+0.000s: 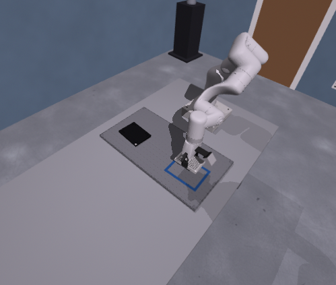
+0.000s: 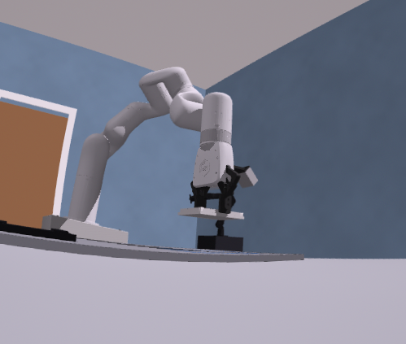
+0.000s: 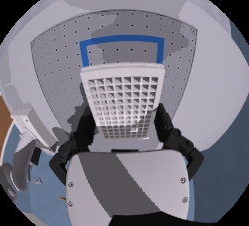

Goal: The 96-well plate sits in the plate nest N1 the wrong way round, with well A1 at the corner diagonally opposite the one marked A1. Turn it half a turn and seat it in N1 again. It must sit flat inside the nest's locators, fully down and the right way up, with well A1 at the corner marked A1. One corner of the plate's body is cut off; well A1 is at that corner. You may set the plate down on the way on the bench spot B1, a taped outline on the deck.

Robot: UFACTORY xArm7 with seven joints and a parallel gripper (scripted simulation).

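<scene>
So I'm looking at a grey deck (image 1: 136,149) lying on a pale mat (image 1: 62,209) over a mottled concrete floor (image 1: 281,182), blue walls all round, one brown door (image 1: 294,24) far right and a black pedestal (image 1: 187,31) at the far wall. Count-wise: two arms (image 2: 95,167), one plate (image 3: 125,104), one black nest (image 1: 135,133) on the deck's left end, one blue taped outline (image 1: 187,175) on its right end. The gripper (image 2: 214,198) is clamped on the plate's sides, holding it level in the air above the outline, well apart from the nest.
</scene>
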